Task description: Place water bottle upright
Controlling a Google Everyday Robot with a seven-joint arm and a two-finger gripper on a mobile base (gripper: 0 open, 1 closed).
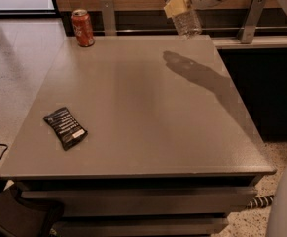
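The water bottle (186, 19) is clear ribbed plastic and hangs in the air above the table's far right corner, its top cut off by the picture's upper edge. My gripper (178, 3) is at the top of the view, shut on the bottle's upper part, with a yellowish finger pad (176, 5) against it. The bottle is clear of the grey table (133, 102) and throws a shadow on it.
A red-orange soda can (83, 27) stands upright at the table's far left corner. A black snack packet (65, 127) lies flat near the front left edge. A wooden wall with a metal rail (133, 31) runs behind the table. My white arm reaches in from the upper right.
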